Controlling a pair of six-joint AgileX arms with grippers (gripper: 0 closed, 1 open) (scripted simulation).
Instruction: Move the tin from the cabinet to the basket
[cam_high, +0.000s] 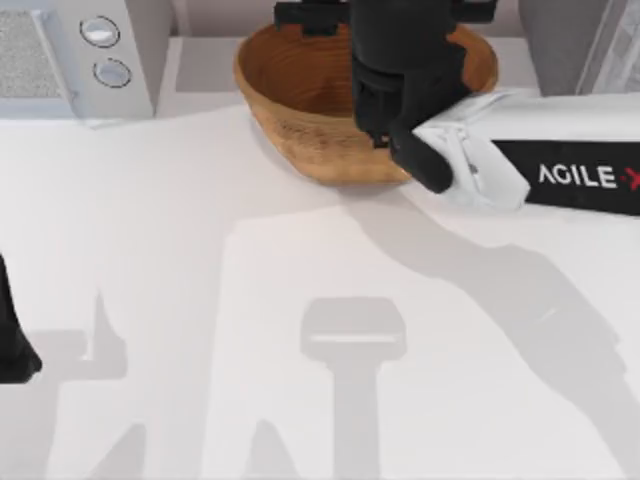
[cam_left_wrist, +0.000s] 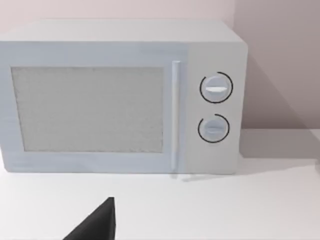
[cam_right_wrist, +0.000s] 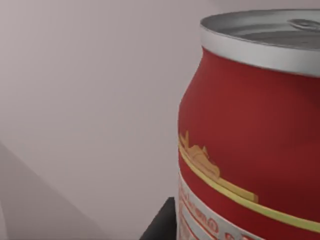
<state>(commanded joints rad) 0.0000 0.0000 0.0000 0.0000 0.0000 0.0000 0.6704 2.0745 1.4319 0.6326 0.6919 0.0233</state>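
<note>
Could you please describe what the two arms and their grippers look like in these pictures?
The right arm has a white shell with a black panel carrying white AGILE X lettering whose X is red. Its wrist and the right gripper are matte black and blocky. The left arm, at the table's left edge, shows as a plain black shape. No cables are visible.

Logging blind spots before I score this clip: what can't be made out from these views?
- Top view: the right arm hangs over the basket, hiding the tin it holds and part of the basket's inside.
- Top view: the cabinet is cut off at the top right corner.
- Right wrist view: the tin sits very close and is cut off by the edges; what lies below it is unseen.
- Left wrist view: the microwave; the left gripper is cut off at the bottom edge.
</note>
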